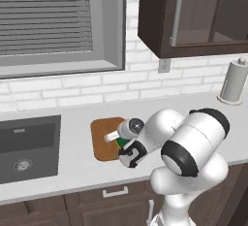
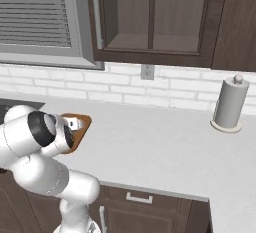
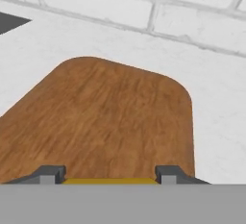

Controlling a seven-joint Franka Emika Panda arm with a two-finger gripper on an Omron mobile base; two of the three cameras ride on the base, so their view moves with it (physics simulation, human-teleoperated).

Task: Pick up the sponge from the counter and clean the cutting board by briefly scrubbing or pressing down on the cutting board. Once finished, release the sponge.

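Between my tool's (image 3: 111,179) fingertips (image 3: 50,174) I see a yellow strip of the sponge (image 3: 111,181), so the tool is clamped on it, low over the cutting board (image 3: 105,117). That board lies flat on the tabletop (image 1: 72,171), just right of the sink (image 1: 29,147) and below the window (image 1: 58,24). My own arm (image 1: 189,147) covers the board's right part from the left base view. Well to the right, a paper towel roll (image 2: 229,104) stands near the brick wall (image 2: 165,89), under the dark cabinets (image 2: 160,17).
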